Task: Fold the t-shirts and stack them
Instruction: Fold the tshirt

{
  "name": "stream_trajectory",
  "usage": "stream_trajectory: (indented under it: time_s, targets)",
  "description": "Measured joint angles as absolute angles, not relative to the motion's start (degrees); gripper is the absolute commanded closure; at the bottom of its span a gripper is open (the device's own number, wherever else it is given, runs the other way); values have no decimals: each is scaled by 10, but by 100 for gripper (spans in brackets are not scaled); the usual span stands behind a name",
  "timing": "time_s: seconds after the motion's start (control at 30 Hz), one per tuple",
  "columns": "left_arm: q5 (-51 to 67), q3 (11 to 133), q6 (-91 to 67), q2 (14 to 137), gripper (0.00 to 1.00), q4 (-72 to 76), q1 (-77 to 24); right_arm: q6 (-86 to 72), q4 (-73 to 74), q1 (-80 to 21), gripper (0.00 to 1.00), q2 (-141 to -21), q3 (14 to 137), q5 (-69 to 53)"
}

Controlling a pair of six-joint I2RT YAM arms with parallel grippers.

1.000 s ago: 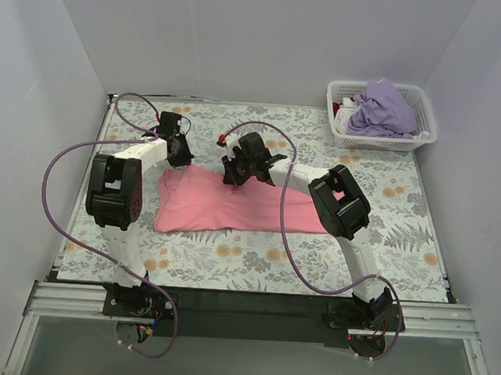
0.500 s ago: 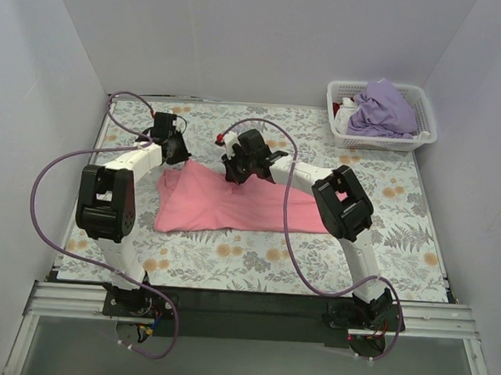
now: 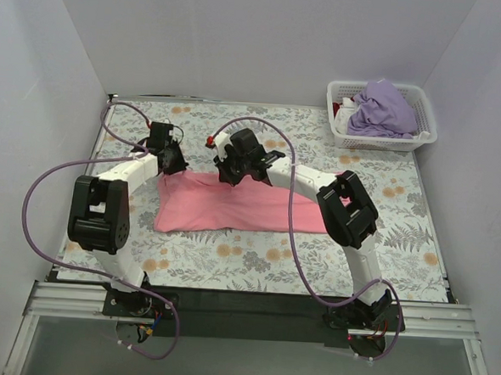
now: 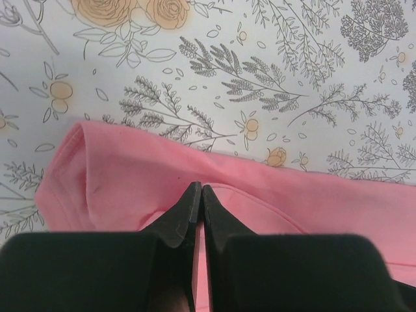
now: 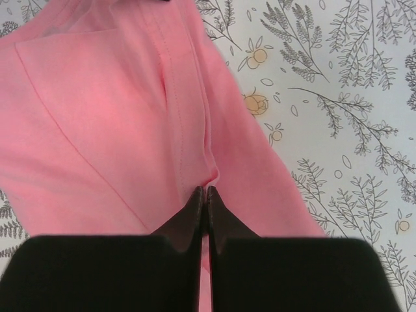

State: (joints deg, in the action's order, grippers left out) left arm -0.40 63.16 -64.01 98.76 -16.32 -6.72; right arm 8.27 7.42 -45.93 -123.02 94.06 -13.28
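Mid-fold. Salmon pink t-shirt (image 3: pixel 232 210) spread on floral tablecloth (image 3: pixel 401 226), far edge pinched in closed left gripper (image 4: pixel 198 190) and closed right gripper (image 5: pixel 203 192). Lavender t-shirt (image 3: pixel 383 109) heaped in white basket (image 3: pixel 374 145), unfolded. No stack yet.

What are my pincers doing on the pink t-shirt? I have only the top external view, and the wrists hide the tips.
Observer: In the left wrist view, the left pincer is shut, its tips nipping the pink t-shirt.
Operator: And the right?
Observer: The right pincer is shut too, gripping cloth just beside a stitched seam.
Operator: Does the cloth lie flat by the left tips?
Observer: No, the shirt's end there curls into a rounded fold.
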Motion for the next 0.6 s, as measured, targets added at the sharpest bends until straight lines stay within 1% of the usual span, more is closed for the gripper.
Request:
stream_trajectory:
  time_s: [0.2,0.47,0.57,0.6]
  targets:
    - [-5,596,-648,934,100,-163,-67,89,81,-470,96,-1215,916,-137]
    - [-7,550,-648,909,100,-152,-67,90,89,-477,97,-1187,873,-154]
    - [-6,531,-648,908,97,-147,-67,89,89,-477,96,-1184,861,-163]
    - [-6,527,-648,908,94,-148,-67,89,89,-477,96,-1184,857,-167]
